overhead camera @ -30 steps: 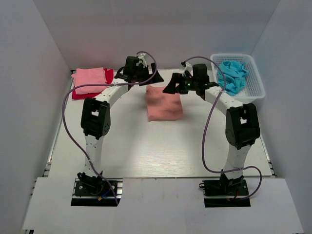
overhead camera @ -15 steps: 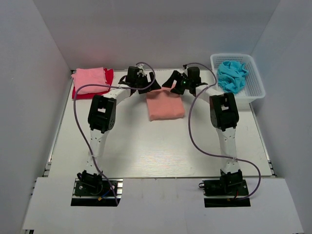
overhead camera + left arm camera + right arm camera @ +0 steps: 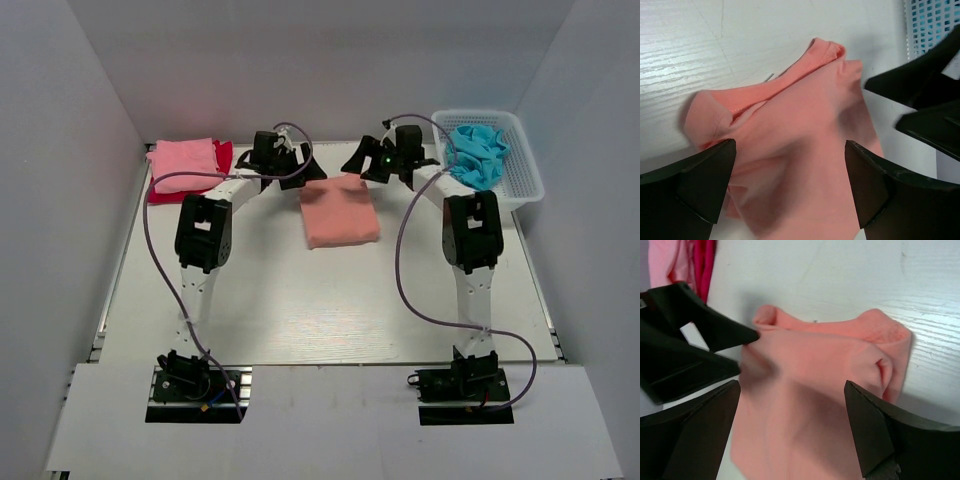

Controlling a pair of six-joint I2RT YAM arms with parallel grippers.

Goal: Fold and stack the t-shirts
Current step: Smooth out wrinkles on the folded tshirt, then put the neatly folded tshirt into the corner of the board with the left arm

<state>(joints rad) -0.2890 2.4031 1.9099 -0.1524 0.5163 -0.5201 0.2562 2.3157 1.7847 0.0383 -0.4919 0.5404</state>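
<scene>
A folded salmon-orange t-shirt (image 3: 340, 212) lies in the middle of the table. My left gripper (image 3: 308, 170) hovers open at its far-left corner, and my right gripper (image 3: 362, 162) hovers open at its far-right corner. In the left wrist view the shirt (image 3: 805, 130) fills the space under the open left gripper (image 3: 790, 146), nothing pinched. The right wrist view shows the same shirt (image 3: 815, 365) below the open right gripper (image 3: 791, 386). A light pink t-shirt (image 3: 185, 163) lies folded on a red one (image 3: 164, 195) at the far left. A turquoise t-shirt (image 3: 476, 153) sits crumpled in the basket.
The white lattice basket (image 3: 527, 178) stands at the far right corner, its wall (image 3: 932, 20) also in the left wrist view. The pink shirt (image 3: 667, 260) and the red shirt (image 3: 705, 265) show at the right wrist view's top left. White walls close in the table.
Both grippers have come down over the salmon shirt's far corners. The shirt's far edge is now rumpled. Both stayed open.
</scene>
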